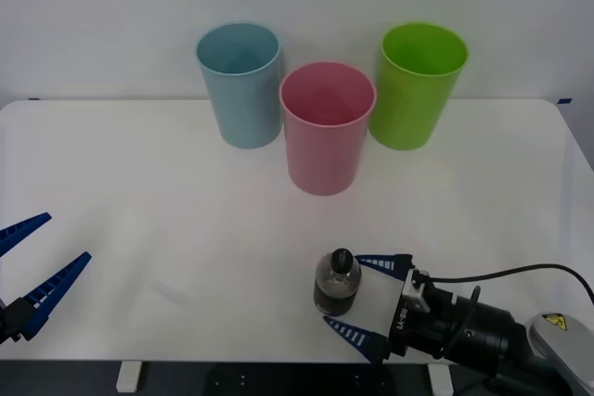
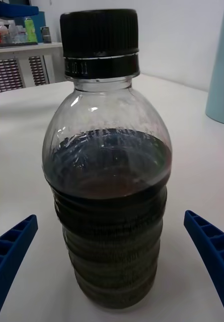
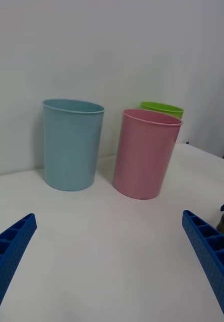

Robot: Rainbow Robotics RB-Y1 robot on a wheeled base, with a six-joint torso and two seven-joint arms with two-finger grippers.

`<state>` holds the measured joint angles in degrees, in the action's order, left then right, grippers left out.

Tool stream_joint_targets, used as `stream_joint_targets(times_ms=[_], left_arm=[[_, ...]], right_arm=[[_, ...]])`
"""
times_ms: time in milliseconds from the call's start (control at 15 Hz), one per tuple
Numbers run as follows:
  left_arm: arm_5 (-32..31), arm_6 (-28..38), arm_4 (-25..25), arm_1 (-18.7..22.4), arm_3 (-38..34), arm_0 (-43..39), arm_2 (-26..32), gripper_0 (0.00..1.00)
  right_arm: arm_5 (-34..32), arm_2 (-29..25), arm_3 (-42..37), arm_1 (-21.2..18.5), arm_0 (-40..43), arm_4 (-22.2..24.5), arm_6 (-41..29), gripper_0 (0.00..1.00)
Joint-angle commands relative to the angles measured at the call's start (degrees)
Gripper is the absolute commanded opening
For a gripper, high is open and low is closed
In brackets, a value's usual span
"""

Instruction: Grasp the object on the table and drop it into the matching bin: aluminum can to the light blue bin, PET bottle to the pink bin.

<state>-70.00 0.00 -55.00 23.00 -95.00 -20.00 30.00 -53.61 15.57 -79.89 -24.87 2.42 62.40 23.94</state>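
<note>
The PET bottle [image 1: 336, 283], small and clear with dark brown liquid and a black cap, stands upright near the white table's [image 1: 139, 183] front edge. My right gripper [image 1: 345, 292] is open around it, one blue finger on each side and clear of it. In the right wrist view the bottle [image 2: 109, 191] rises between the fingers [image 2: 11, 251] with a gap on both sides. The pink bin [image 1: 327, 127] stands mid-table behind the bottle, the light blue bin [image 1: 239, 83] to its back left. My left gripper [image 1: 68, 236] hangs open at the front left, facing both bins [image 3: 146, 153] [image 3: 71, 146].
A lime green bin [image 1: 420, 83] stands at the back right beside the pink one. A white wall runs behind the table. Bare tabletop lies between the bottle and the bins and across the left half.
</note>
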Motion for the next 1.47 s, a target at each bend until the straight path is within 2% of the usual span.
stream_joint_targets(times_ms=[67,600,667,733,800,1467], left_arm=[[0.0,0.0,0.0,0.0,0.0,0.0,0.0,1.0],[0.0,0.0,0.0,0.0,0.0,0.0,0.0,1.0],[0.0,0.0,0.0,0.0,0.0,0.0,0.0,1.0],[0.0,0.0,0.0,0.0,0.0,0.0,0.0,1.0],[0.0,0.0,0.0,0.0,0.0,0.0,0.0,1.0],[0.0,0.0,0.0,0.0,0.0,0.0,0.0,1.0]], right_arm=[[2.2,1.5,0.0,1.0,-0.5,0.0,0.6,1.0],[5.5,3.1,0.0,2.1,-0.8,0.0,1.7,1.0],[5.9,3.2,0.0,2.1,-0.8,0.0,1.8,0.91],[6.1,3.2,0.0,2.1,-0.8,0.0,1.6,0.17],[6.4,3.4,0.0,2.1,-0.8,-0.2,1.2,0.0],[6.0,2.4,0.0,1.9,-0.8,-1.5,0.8,0.0]])
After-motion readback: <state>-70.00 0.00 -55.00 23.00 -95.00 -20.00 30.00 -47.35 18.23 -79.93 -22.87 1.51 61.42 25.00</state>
